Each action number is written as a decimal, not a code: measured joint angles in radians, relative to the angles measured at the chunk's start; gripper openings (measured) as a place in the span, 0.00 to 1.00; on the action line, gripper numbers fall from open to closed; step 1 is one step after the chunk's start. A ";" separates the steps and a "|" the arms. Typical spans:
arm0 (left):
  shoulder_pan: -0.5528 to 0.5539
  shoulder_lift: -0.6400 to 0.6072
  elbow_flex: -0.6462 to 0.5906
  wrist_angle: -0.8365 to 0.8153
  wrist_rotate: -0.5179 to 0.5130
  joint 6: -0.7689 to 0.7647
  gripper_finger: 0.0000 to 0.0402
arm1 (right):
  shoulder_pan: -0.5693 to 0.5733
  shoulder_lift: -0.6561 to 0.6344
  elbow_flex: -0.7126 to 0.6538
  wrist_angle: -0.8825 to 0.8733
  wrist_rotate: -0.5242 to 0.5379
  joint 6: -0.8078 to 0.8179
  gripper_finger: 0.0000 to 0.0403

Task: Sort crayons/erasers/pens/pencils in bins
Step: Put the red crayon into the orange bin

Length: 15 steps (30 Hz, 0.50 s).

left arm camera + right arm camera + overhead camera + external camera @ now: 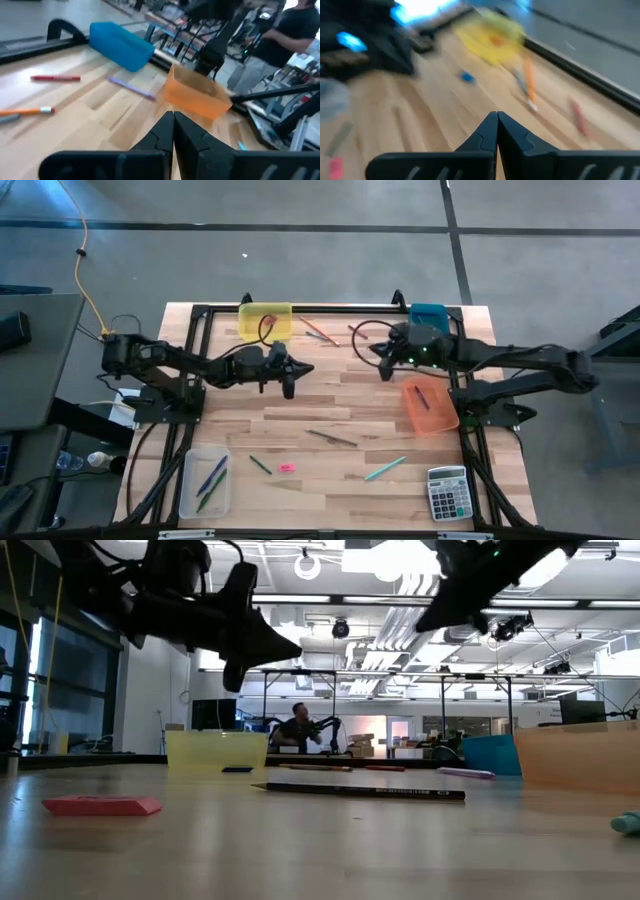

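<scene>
My left gripper [306, 368] [173, 121] hangs shut above the table's middle, pointing right, with nothing in it. My right gripper [382, 371] [497, 120] is shut too and hovers just right of it, pointing left toward the yellow bin [265, 320] [492, 37]. The teal bin [428, 313] [120, 45] stands at the far right. The orange bin [430, 406] [196, 94] holds a dark stick, and the clear bin [205, 481] holds several sticks. A pink eraser [287, 468] [100, 805] lies flat near the front edge, and a blue eraser [466, 76] lies near the yellow bin.
Loose sticks lie flat on the wood: a dark pencil [332, 438] [360, 790], a green one [260, 465], a teal pen [385, 469], and several [318, 330] by the far edge. A grey calculator [447, 493] sits at the near right corner. A person [298, 727] sits beyond the table.
</scene>
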 joint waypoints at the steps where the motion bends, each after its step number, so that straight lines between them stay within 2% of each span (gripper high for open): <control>1: 0.003 -0.009 -0.002 -0.006 0.000 0.004 0.00 | 0.020 -0.004 0.042 -0.115 0.041 0.041 0.00; 4: 0.016 -0.034 -0.005 -0.021 0.023 0.029 0.00 | 0.092 0.007 0.159 -0.397 0.128 0.179 0.00; 7: 0.032 -0.063 -0.004 -0.028 0.071 0.050 0.00 | 0.173 0.042 0.254 -0.562 0.184 0.323 0.00; 12: 0.039 -0.120 -0.004 -0.135 0.119 0.110 0.00 | 0.227 0.117 0.281 -0.695 0.194 0.526 0.00; 15: 0.039 -0.161 -0.004 -0.199 0.108 0.127 0.00 | 0.195 0.143 0.234 -0.696 0.122 0.593 0.00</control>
